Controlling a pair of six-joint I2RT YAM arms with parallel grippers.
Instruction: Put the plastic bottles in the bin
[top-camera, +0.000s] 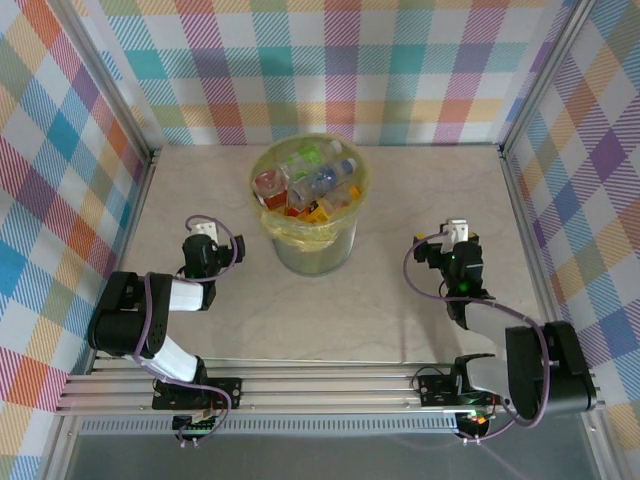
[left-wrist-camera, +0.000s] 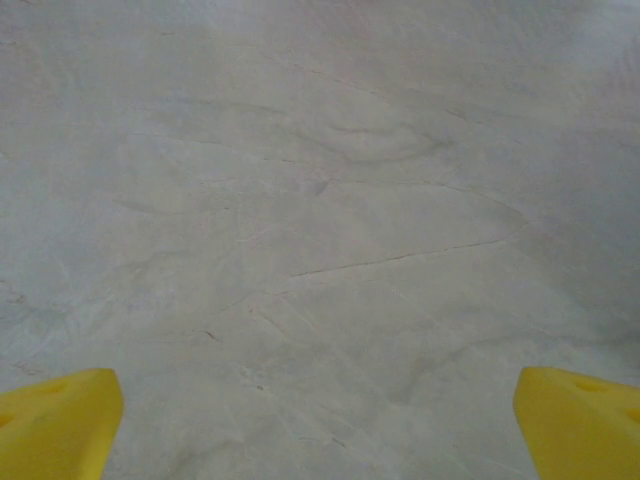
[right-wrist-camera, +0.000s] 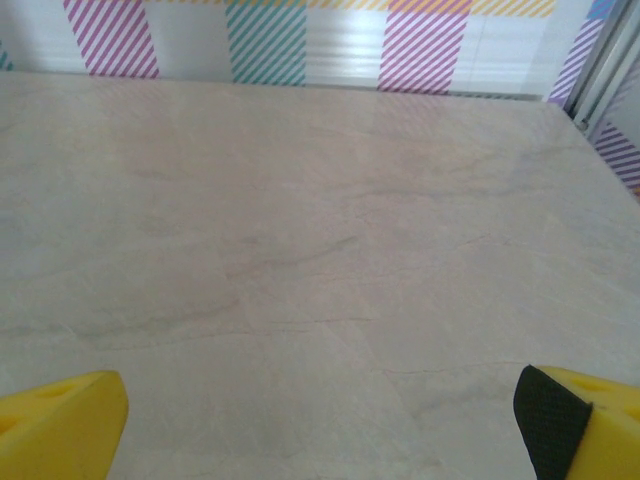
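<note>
Heaped inside the bin (top-camera: 305, 250), at the far middle of the table (top-camera: 400, 320): the plastic bottles (top-camera: 310, 185).
Spread wide and gripping nothing, both left gripper (left-wrist-camera: 320, 420) and right gripper (right-wrist-camera: 320, 425) (yellow fingertips (left-wrist-camera: 55, 425) far apart), over the pale marbled table, one on each side of the bin.

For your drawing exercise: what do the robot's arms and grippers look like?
The left arm and right arm are black with pale grey links, each trailing a looped purple cable. Their fingers are yellow; one right finger carries a black textured pad.
</note>
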